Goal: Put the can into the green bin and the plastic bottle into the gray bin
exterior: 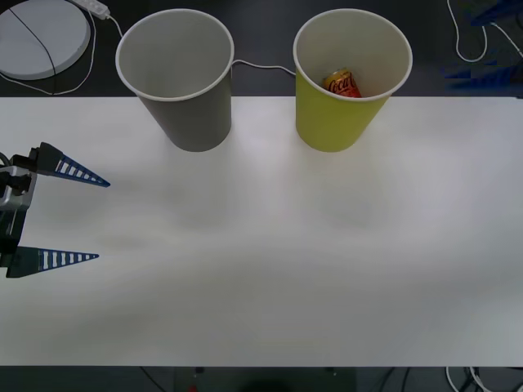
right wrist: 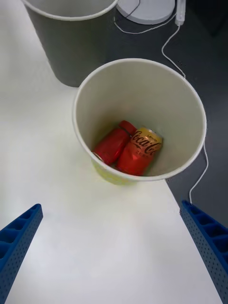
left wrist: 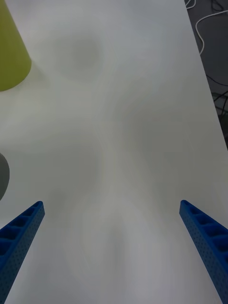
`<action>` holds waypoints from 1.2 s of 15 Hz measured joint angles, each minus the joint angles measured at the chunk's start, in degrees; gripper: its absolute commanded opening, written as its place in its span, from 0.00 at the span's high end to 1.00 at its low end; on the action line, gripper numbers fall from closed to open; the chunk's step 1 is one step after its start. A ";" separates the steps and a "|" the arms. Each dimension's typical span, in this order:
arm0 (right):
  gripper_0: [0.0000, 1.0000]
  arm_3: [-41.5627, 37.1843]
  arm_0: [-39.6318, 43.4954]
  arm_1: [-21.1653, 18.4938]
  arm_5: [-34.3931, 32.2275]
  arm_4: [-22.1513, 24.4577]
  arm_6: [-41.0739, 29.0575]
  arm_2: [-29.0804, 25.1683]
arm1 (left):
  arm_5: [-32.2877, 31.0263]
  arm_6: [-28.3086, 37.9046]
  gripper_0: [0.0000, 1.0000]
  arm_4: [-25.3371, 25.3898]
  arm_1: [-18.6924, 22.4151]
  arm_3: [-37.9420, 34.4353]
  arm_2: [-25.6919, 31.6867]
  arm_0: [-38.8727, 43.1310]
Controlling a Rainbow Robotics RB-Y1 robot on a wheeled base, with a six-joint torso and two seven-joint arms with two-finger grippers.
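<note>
- Lighting's bright and even from overhead, and the white table [exterior: 270, 245] comes out pretty washed, almost no texture on it.
- Shadows are super soft: just faint gray smudges on the tabletop in the left wrist view, and a mild dark patch at the foot of the gray bin [exterior: 181, 77].
- Inside of the green bin [right wrist: 142, 109] is evenly lit, with one wall a bit shaded; the can [right wrist: 140, 152] down there reads crisp, logo legible.
- The blue fingers [left wrist: 21, 237] at the wrist views' corners look sharp, ribs and small holes clear.
- Floor behind the table goes dark, cables still visible.
- No harsh glare anywhere.
</note>
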 measured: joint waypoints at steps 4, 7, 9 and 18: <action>0.00 -5.46 12.23 0.09 0.00 -3.63 7.36 -6.83 | 0.00 0.00 0.00 0.00 0.00 0.00 0.00 0.00; 0.00 -6.67 20.74 0.23 0.00 -8.36 14.03 -9.63 | 0.00 0.00 0.00 0.00 0.00 0.00 0.00 0.00; 0.00 -6.75 25.71 0.24 0.00 -11.41 19.02 -11.05 | 0.00 0.00 0.00 0.00 0.00 0.00 0.00 0.00; 0.00 -6.70 38.91 3.73 0.00 -14.20 35.23 -15.81 | 0.00 0.00 0.00 0.00 0.00 0.00 0.00 0.00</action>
